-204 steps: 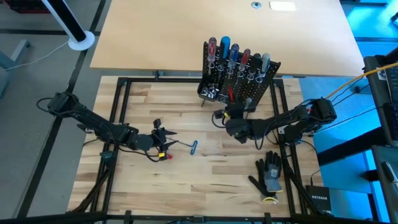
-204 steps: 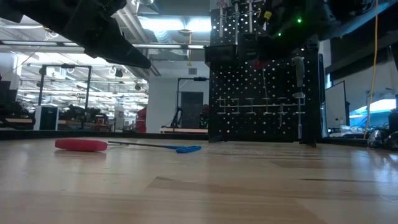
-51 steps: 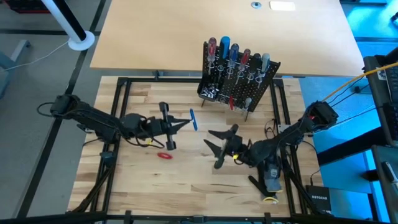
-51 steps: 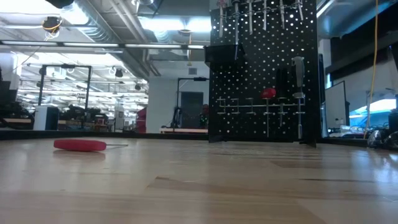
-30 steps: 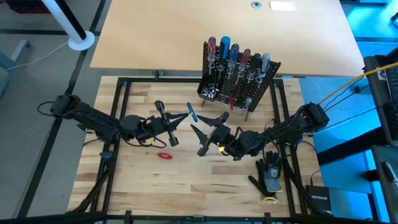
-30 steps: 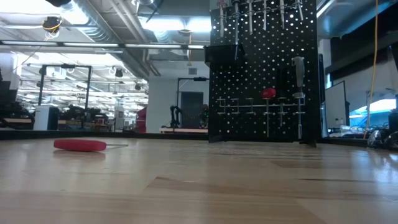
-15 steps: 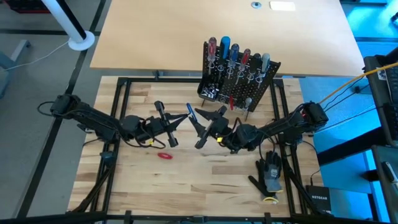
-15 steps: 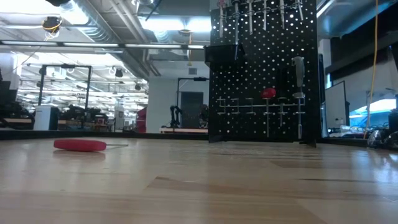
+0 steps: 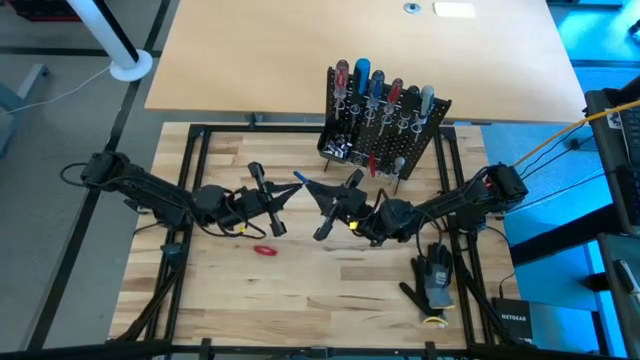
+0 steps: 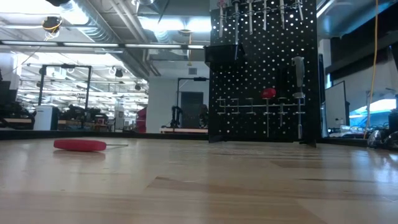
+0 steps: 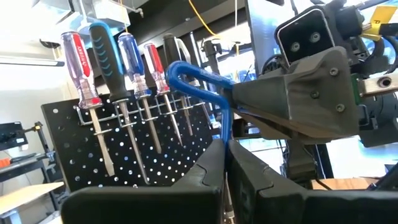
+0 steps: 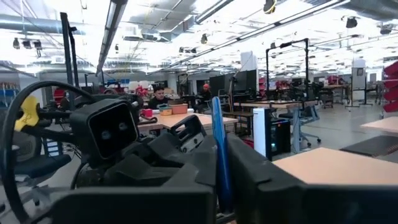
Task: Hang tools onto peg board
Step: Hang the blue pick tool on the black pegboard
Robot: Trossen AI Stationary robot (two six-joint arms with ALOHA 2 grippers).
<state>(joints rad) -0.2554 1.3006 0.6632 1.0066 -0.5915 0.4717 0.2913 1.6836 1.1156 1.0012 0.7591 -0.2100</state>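
High view: the left gripper [image 9: 297,186] and the right gripper [image 9: 318,190] meet above the table [image 9: 330,290], both closed on the blue tool [image 11: 200,84], just in front of the peg board [image 9: 400,150]. A red screwdriver [image 9: 264,250] lies nearby.

Open industrial workshop — ceiling ducts [image 12: 74,22], strip lights, long workbenches [image 12: 186,118].

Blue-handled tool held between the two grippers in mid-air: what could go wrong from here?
Both the left gripper and the right gripper appear shut on the blue-handled tool above the table. If either arm pulls before the other lets go, the slim tool could twist, slip or drop. The grippers sit close together, so they might also collide. The red-handled tool lies unhung on the table.
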